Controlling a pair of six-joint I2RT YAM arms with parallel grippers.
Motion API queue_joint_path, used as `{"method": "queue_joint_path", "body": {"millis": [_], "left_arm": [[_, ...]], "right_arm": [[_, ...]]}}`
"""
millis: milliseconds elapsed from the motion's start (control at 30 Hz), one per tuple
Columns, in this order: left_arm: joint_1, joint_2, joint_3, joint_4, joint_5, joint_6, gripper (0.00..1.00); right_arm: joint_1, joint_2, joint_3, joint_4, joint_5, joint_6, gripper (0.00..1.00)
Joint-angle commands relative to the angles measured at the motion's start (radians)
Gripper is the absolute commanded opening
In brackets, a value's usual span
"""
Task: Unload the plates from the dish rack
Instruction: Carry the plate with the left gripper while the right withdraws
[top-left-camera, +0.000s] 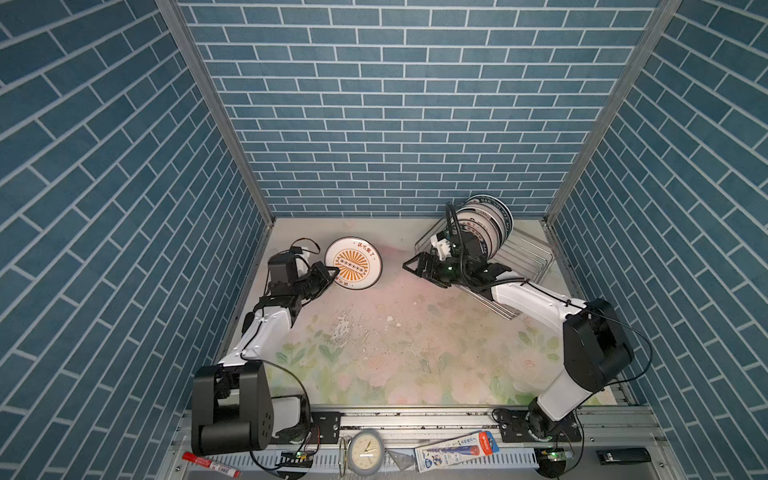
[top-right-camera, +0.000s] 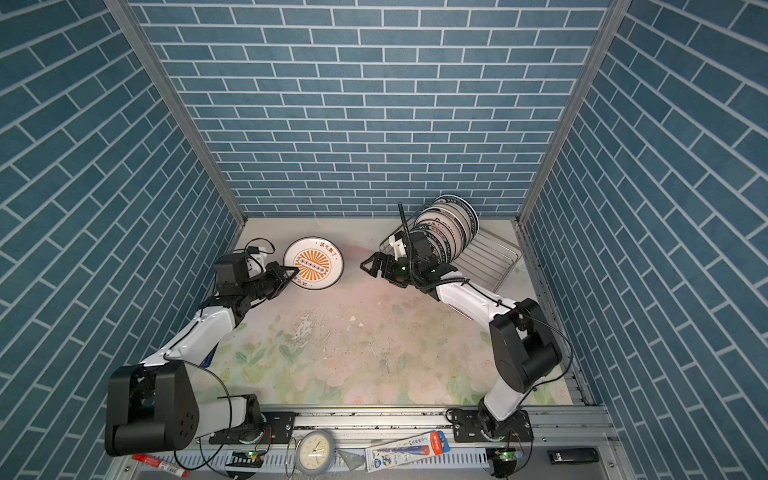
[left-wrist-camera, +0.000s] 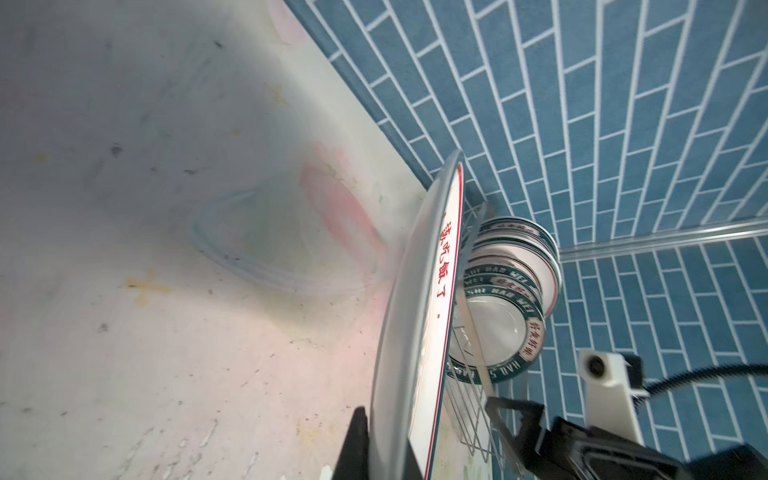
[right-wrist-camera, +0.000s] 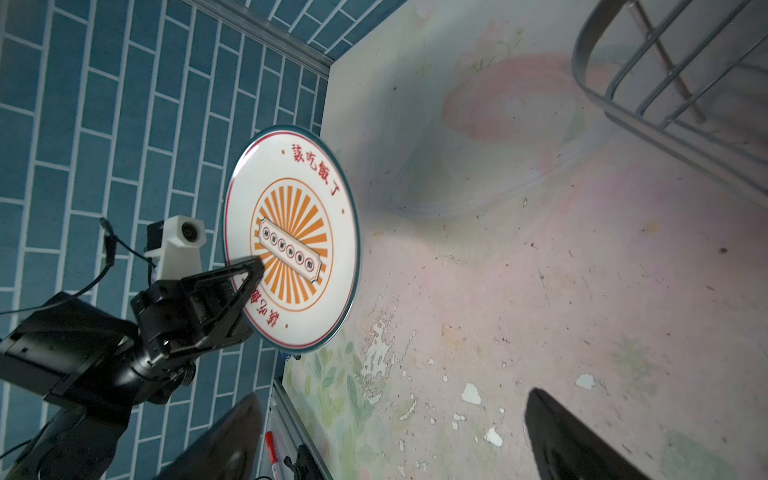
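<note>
The left gripper (top-left-camera: 335, 273) is clamped on the rim of a sunburst plate (top-left-camera: 358, 257), a white plate with orange rays, red characters and a dark edge. The plate is near the far-left corner of the bench (top-left-camera: 399, 332), tilted so that its printed face turns up and toward the middle. In the right wrist view the left gripper's black finger (right-wrist-camera: 245, 272) lies over the plate's (right-wrist-camera: 299, 216) printed face near the rim. Whether the plate's lower edge touches the bench cannot be told.

The right gripper (top-left-camera: 409, 267) hangs between that plate and the dish rack (top-left-camera: 530, 254), close to the rack's left end. Its jaws are spread wide with nothing between them, and its own wrist view shows the two fingers (right-wrist-camera: 569, 440) far apart over the bare bench.

The dish rack sits askew at the far-right corner of the bench. The rest of the plates (top-left-camera: 486, 226) stand on edge in a tight row at the rack's far end, most with dark green lettered rims. The left wrist view shows them (left-wrist-camera: 505, 291) behind the held plate's (left-wrist-camera: 409, 332) edge.

On the front rail lie a round clock (top-left-camera: 365, 453), a red marker (top-left-camera: 210, 462) and a pen packet (top-left-camera: 457, 451).
</note>
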Motion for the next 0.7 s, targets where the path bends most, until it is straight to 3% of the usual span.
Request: {"method": "queue_joint_path", "body": {"millis": [0,167,400,467,667], "left_arm": [[0.041,0.063,0.048,0.014,-0.014,0.044,0.0],[0.089,0.17,0.078,0.061,-0.029,0.059,0.0],[0.098,0.305,0.093,0.163,-0.064,0.081,0.0],[0.101,0.336,0.094,0.196,-0.059,0.069,0.0],[0.11,0.386,0.099,0.21,-0.061,0.08,0.0]], "right_arm": [[0.04,-0.086,0.006,-0.159,0.089,-0.128,0.99],[0.075,-0.182,0.029,-0.342,0.237,-0.235,0.99],[0.079,-0.296,0.048,-0.465,0.384,-0.357,0.99],[0.078,-0.331,0.052,-0.495,0.45,-0.368,0.99],[0.077,-0.384,0.068,-0.573,0.484,-0.33,0.99]]}}
